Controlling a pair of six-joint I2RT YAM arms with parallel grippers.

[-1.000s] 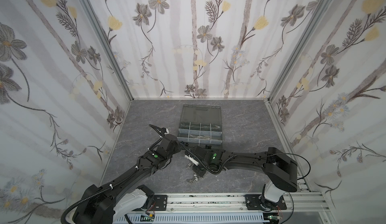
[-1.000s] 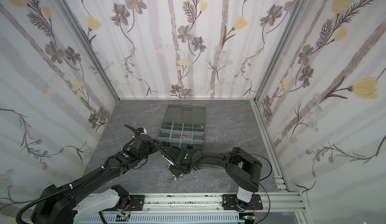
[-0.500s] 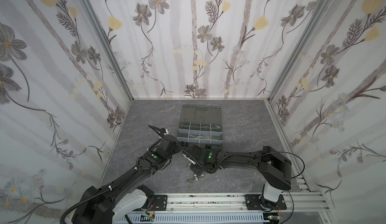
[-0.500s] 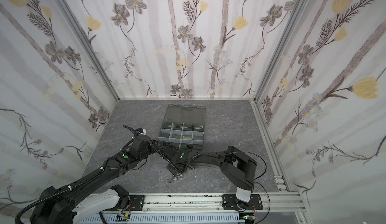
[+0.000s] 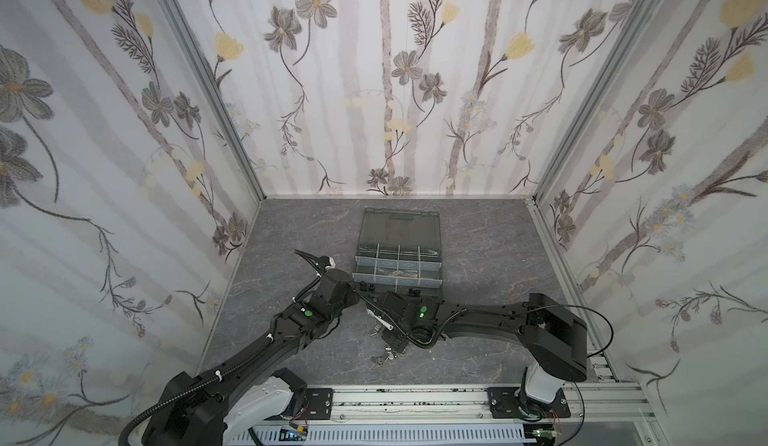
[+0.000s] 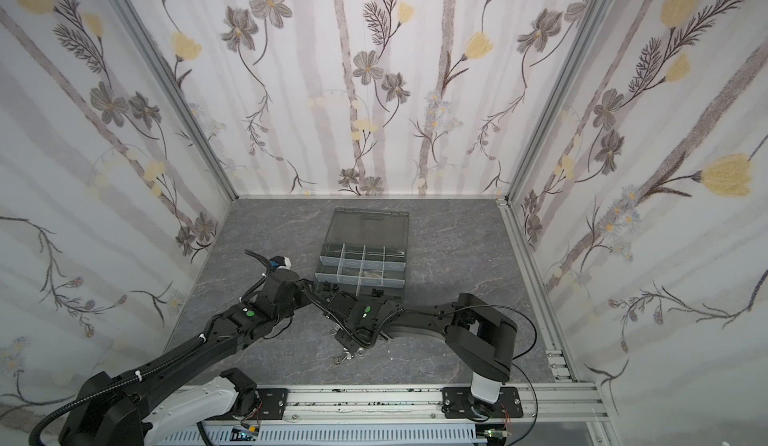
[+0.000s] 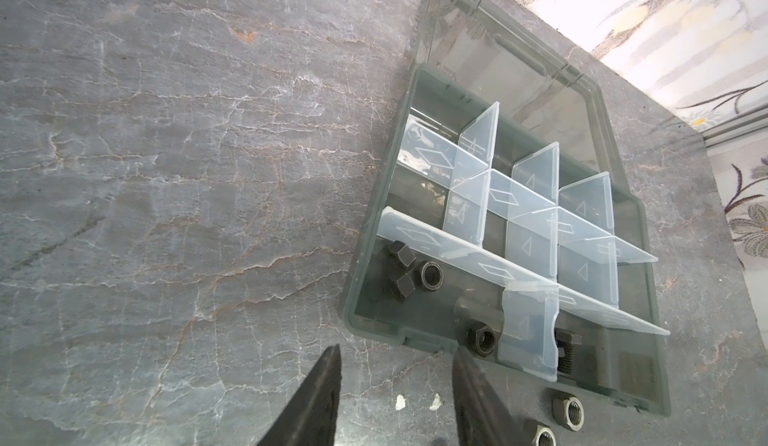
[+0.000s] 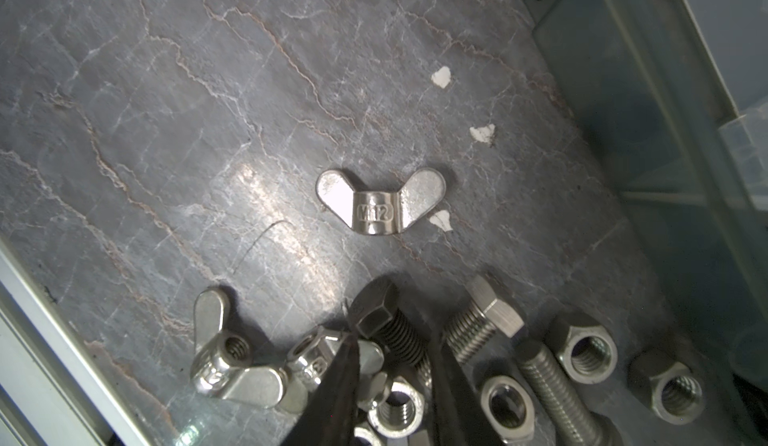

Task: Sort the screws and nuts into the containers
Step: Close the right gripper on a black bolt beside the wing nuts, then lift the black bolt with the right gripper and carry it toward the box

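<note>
The dark grey case [image 5: 397,285] [image 7: 360,298] lies open, its containers split by pale dividers. Black nuts [image 7: 415,269] sit in the near-left container, and two more nuts [image 7: 567,410] lie on the table outside the case. My left gripper [image 7: 397,350] [image 5: 355,289] hangs open and empty by the case's near-left corner. My right gripper [image 8: 386,327] [image 5: 376,323] is low over a loose pile [image 5: 386,356], open above a black screw [image 8: 386,323]. Around it lie silver screws [image 8: 482,323], hex nuts [image 8: 586,348] and wing nuts [image 8: 232,356].
A single silver wing nut [image 8: 380,203] lies ahead of the right gripper among small white flecks [image 8: 482,132]. The two wrists are close together in front of the case. The metal front rail [image 5: 415,398] borders the grey table just in front of the pile.
The right arm has shifted slightly over the pile. The left arm has not moved.
</note>
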